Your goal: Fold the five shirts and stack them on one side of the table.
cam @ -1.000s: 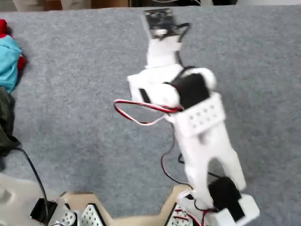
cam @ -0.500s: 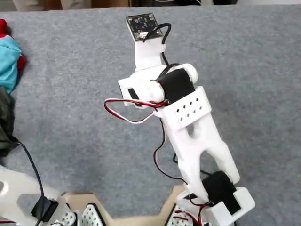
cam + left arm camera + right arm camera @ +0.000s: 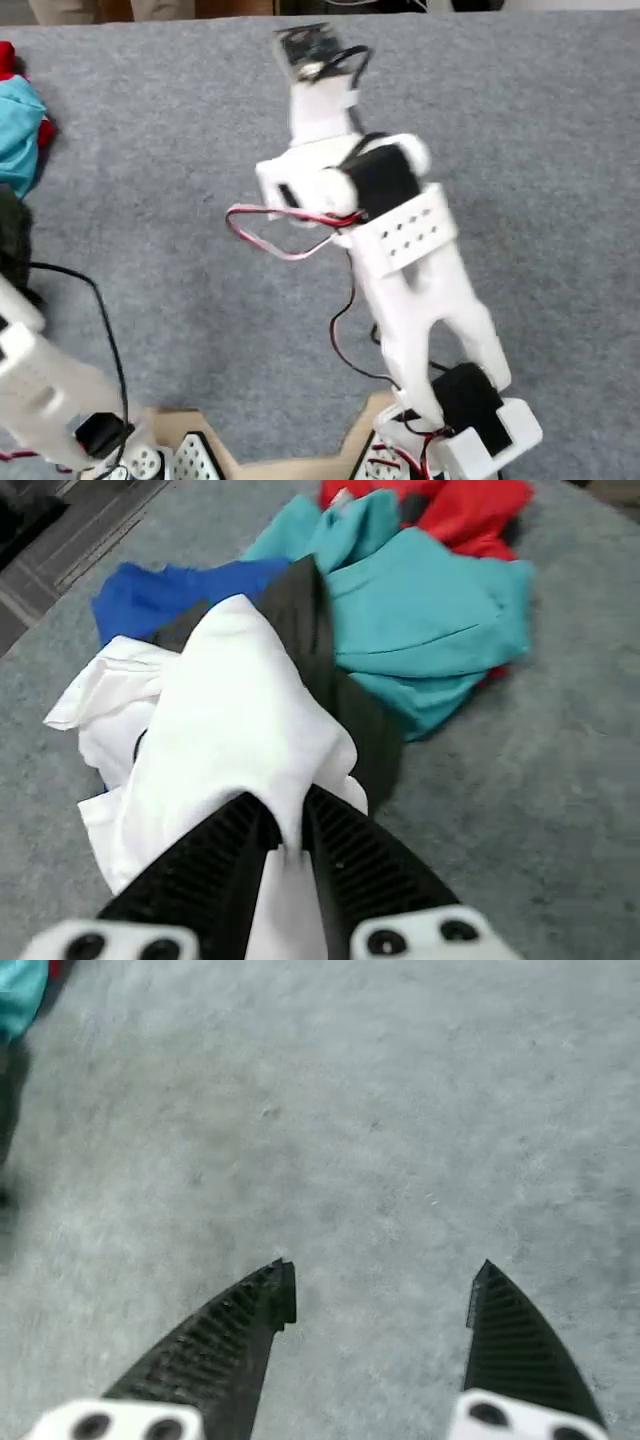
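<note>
The left pincer [image 3: 285,825] is clamped on a fold of the white shirt [image 3: 230,720], probably to draw it off the heap. There it lies over the black shirt [image 3: 320,650] and blue shirt [image 3: 160,595], with the teal shirt [image 3: 420,630] and red shirt [image 3: 470,510] beyond. The right pincer [image 3: 385,1295] hangs wide open, holding nothing, above the grey worktop [image 3: 400,1110], seemingly ready to take a second corner.

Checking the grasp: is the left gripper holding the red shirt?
No, the left gripper pinches the crumpled white fabric shirt instead.
</note>
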Robot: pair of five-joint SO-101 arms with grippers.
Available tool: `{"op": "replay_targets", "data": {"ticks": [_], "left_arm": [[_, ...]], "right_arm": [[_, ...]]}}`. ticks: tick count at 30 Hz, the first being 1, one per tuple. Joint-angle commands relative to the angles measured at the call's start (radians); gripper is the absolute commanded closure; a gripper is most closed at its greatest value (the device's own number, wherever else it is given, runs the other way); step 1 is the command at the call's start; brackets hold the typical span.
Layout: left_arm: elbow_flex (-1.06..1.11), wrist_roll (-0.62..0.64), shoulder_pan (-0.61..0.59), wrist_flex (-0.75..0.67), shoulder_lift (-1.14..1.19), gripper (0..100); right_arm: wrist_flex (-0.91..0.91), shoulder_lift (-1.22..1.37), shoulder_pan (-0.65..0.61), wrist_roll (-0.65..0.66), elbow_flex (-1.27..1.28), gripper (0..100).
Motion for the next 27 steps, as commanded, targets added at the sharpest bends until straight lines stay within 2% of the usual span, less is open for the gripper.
{"op": "replay_targets", "data": {"ticks": [1, 4, 10, 14, 16, 19, 22, 24, 27], "left_arm": [[0.149, 0.021, 0.212, 0.012, -0.211, 98], [0.347, 0.021, 0.431, 0.012, -0.36, 98], [0.72, 0.021, 0.937, 0.009, -0.596, 98], [0.905, 0.021, 1.22, 0.008, -0.631, 98], [0.968, 0.021, 1.318, 0.008, -0.631, 98], [1.026, 0.021, 1.412, 0.008, -0.631, 98], [1.054, 0.021, 1.45, 0.008, -0.639, 95], [1.066, 0.051, 1.448, 0.009, -0.641, 86], [1.096, 0.189, 1.395, 0.009, -0.648, 65]], "right_arm": [[0.006, 0.001, 0.125, 0.023, -0.09, 70.9], [0.015, 0.001, 0.254, 0.141, -0.145, 70.9], [0.127, 0.001, 0.547, 0.261, -0.259, 70.9], [0.133, 0.001, 0.776, 0.436, -0.263, 70.9], [0.135, 0.002, 0.863, 0.54, -0.262, 70.9], [0.138, 0.007, 0.947, 0.683, -0.26, 70.9], [0.138, 0.008, 0.984, 0.784, -0.248, 70.9], [0.138, 0.004, 0.983, 0.844, -0.209, 70.7], [0.137, 0.004, 0.947, 0.879, -0.142, 70.5]]}}
